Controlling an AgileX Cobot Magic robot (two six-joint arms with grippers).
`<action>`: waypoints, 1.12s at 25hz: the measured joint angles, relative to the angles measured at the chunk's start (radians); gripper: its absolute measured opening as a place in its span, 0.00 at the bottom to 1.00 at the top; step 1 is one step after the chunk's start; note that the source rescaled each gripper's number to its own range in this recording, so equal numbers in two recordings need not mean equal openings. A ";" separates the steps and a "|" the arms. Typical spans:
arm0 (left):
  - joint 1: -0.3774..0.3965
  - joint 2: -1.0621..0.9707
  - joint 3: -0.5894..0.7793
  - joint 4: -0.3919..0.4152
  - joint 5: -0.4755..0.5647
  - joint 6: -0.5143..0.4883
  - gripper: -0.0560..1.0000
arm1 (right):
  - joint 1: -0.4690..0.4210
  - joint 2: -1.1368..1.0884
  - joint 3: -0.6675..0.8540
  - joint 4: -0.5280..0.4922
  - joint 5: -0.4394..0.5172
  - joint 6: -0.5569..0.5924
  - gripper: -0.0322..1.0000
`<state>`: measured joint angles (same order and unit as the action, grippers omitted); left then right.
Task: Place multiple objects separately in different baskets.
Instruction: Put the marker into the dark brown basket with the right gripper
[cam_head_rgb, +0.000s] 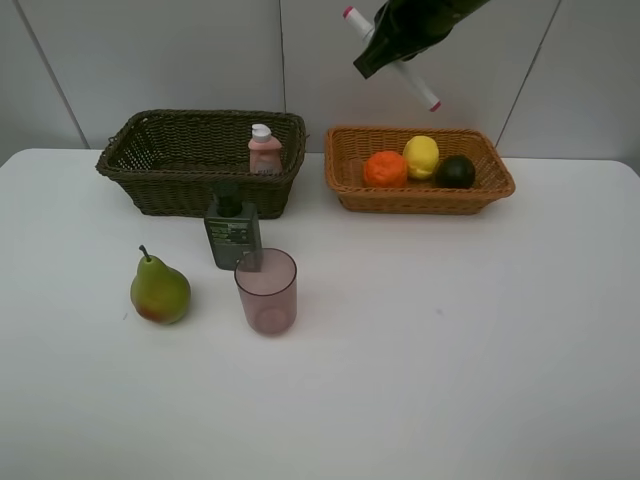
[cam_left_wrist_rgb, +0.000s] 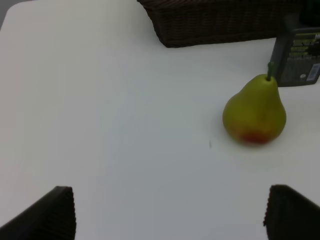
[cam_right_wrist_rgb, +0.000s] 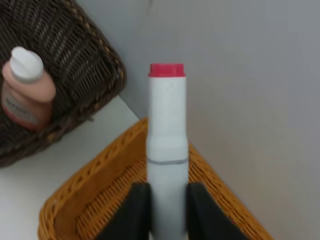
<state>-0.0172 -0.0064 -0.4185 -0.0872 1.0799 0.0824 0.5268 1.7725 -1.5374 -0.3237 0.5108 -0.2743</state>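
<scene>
My right gripper (cam_head_rgb: 385, 55) is shut on the white marker (cam_head_rgb: 418, 86), which has red-pink ends, and holds it high above the light orange-tan basket (cam_head_rgb: 420, 198); the marker also shows in the right wrist view (cam_right_wrist_rgb: 167, 150). That basket holds the orange (cam_head_rgb: 385, 169), lemon (cam_head_rgb: 421, 156) and dark green round fruit (cam_head_rgb: 456, 172). The small pink white-capped bottle (cam_head_rgb: 264, 150) stands in the dark basket (cam_head_rgb: 160, 160). The pear (cam_head_rgb: 158, 290), dark green pump bottle (cam_head_rgb: 232, 230) and pink cup (cam_head_rgb: 266, 291) stand on the table. My left gripper (cam_left_wrist_rgb: 170, 215) is open, near the pear (cam_left_wrist_rgb: 255, 112).
The white table (cam_head_rgb: 450, 340) spreads wide in front of and to the right of the objects. A white panelled wall (cam_head_rgb: 180, 50) stands close behind both baskets. The pump bottle and cup stand close together, just in front of the dark basket.
</scene>
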 joint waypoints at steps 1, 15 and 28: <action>0.000 0.000 0.000 0.000 0.000 0.000 1.00 | 0.012 0.022 -0.025 0.001 0.002 -0.002 0.03; 0.000 0.000 0.000 0.000 0.000 0.000 1.00 | 0.112 0.230 -0.256 0.116 -0.047 -0.029 0.03; 0.000 0.000 0.000 0.000 0.000 0.000 1.00 | 0.193 0.322 -0.262 0.230 -0.292 -0.032 0.03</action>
<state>-0.0172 -0.0064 -0.4185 -0.0872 1.0799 0.0824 0.7202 2.0944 -1.7992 -0.0937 0.2193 -0.3060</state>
